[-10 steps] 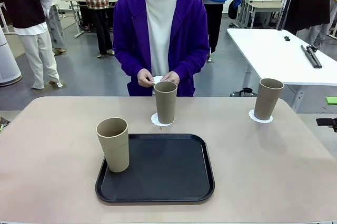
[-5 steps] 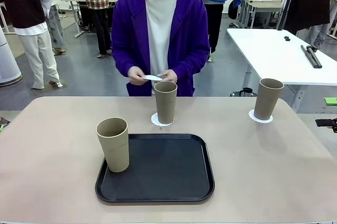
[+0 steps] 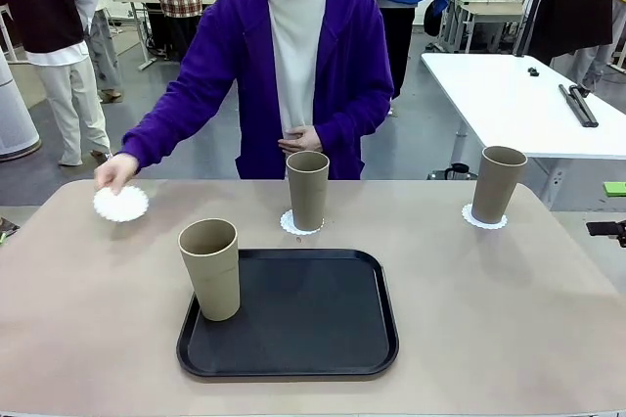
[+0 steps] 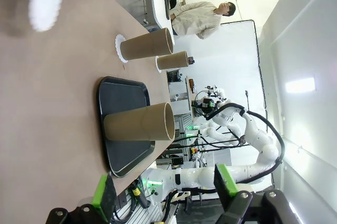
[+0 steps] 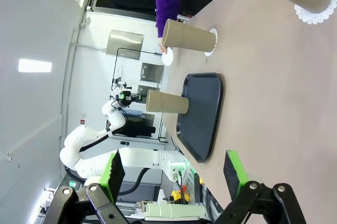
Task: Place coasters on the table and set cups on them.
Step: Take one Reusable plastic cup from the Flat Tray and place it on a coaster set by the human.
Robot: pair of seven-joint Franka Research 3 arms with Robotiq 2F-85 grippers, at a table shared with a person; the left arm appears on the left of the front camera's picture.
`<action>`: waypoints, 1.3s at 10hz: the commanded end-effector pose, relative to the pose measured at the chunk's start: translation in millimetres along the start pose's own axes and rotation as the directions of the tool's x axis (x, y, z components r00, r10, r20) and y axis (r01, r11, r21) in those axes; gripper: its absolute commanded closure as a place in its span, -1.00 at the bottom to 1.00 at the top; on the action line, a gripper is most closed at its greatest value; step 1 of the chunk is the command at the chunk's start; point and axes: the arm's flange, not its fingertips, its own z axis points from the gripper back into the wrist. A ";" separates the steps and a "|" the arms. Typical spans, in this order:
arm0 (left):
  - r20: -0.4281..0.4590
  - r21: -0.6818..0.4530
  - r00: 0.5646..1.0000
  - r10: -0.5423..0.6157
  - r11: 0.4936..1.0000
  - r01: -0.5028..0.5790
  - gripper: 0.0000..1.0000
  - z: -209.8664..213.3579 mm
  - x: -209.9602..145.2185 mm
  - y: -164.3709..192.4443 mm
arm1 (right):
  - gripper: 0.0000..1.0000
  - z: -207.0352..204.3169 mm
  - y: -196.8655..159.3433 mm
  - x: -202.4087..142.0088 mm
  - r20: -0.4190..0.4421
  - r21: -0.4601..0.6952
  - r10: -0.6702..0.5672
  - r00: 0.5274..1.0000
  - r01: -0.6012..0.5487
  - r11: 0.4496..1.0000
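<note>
- Plainly, the cups look light, stiff and matte, so the green pads should bite without slipping. Being tall and seemingly empty, they would likely tip if nudged near the rim.
- The best hold, I judge, is across the tapered wall at about mid-height with the jaws level. The rim is the widest part and would need a wider opening.
- The coasters are thin, lacy paper: limp, very light, and easy to crease or push along. They would be hard to lift off a flat top and are better pinched at the scalloped edge.
- Cups, three:
  - The tray cup stands at the left edge of the tray.
  - The middle cup stands on the table, just beyond the tray.
  - The right cup stands at the table's far right.
- Coasters, three:
  - The middle coaster and the right coaster each lie under a cup.
  - The loose coaster is at the far left, at the fingertips of the person's hand. I cannot tell whether it lies flat on the table or just above it.
- There is one tray.
- The left gripper has its jaws wide apart and holds nothing.
- The right gripper likewise has its jaws spread and holds nothing.
- By my reckoning, only the tray cup lacks a coaster, and the loose coaster is the one meant for it.
</note>
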 end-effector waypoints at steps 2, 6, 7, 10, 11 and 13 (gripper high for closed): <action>0.006 -0.014 1.000 -0.015 1.000 0.015 -1.00 0.4 -0.6 -0.5 | -1.00 -0.2 1.5 -1.7 0.002 0.004 0.003 1.000 -0.003 1.000; 0.006 -0.014 1.000 -0.015 1.000 0.015 -1.00 0.4 -0.6 -0.5 | -1.00 -0.2 1.5 -1.7 0.002 0.004 0.003 1.000 -0.003 1.000; 0.006 -0.014 1.000 -0.015 1.000 0.015 -1.00 0.4 -0.6 -0.5 | -1.00 -0.2 1.5 -1.7 0.002 0.004 0.003 1.000 -0.003 1.000; 0.006 -0.014 1.000 -0.015 1.000 0.015 -1.00 0.4 -0.6 -0.5 | -1.00 -0.2 1.5 -1.7 0.002 0.004 0.003 1.000 -0.003 1.000; 0.006 -0.014 1.000 -0.015 1.000 0.015 -1.00 0.4 -0.6 -0.5 | -1.00 -0.2 1.5 -1.7 0.002 0.004 0.003 1.000 -0.003 1.000; 0.006 -0.014 1.000 -0.015 1.000 0.015 -1.00 0.4 -0.6 -0.5 | -1.00 -0.2 1.5 -1.7 0.002 0.004 0.003 1.000 -0.003 1.000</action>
